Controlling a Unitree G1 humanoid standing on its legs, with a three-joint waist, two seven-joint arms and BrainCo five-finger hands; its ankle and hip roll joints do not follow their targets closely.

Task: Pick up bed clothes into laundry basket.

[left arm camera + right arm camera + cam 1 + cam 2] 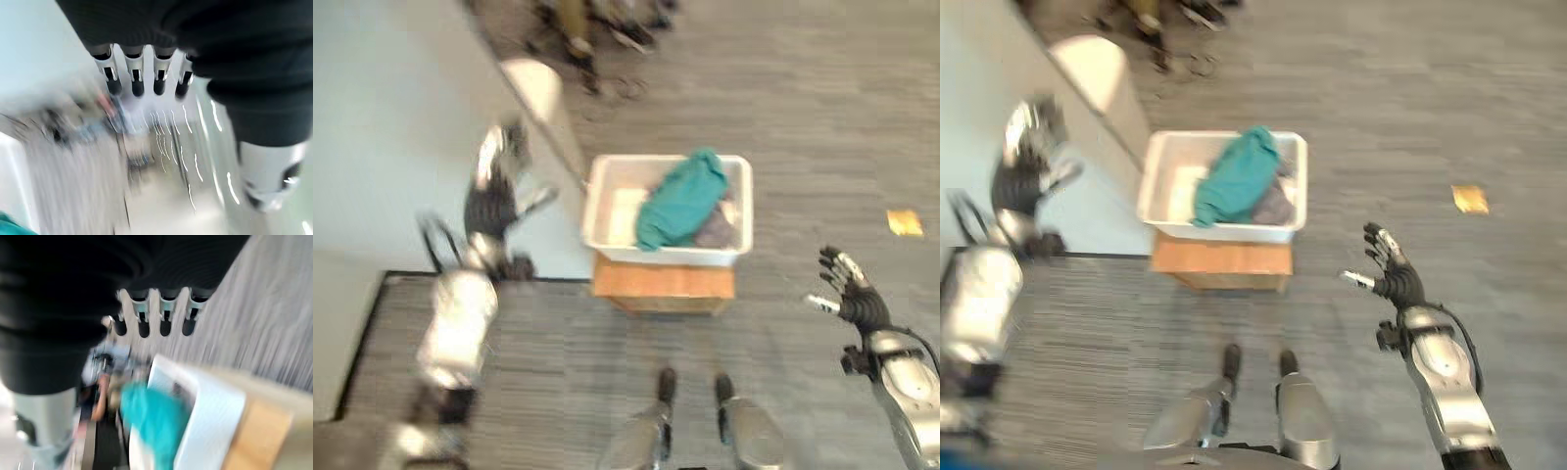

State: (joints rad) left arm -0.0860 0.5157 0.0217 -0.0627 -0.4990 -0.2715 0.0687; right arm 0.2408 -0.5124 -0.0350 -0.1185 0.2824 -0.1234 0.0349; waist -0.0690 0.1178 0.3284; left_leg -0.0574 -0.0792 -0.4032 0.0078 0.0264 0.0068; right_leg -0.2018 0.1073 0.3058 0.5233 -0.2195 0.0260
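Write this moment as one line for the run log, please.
left hand: open, empty, beside wall | right hand: open, empty, over floor | teal cloth: in white basket | basket on wooden stand

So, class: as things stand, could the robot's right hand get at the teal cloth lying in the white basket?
Probably yes. The right hand is open and holds nothing, off to one side of the white basket. The teal cloth lies on top, uncovered, with bare floor between hand and basket.

Left hand (497, 191) (motion-blurred)
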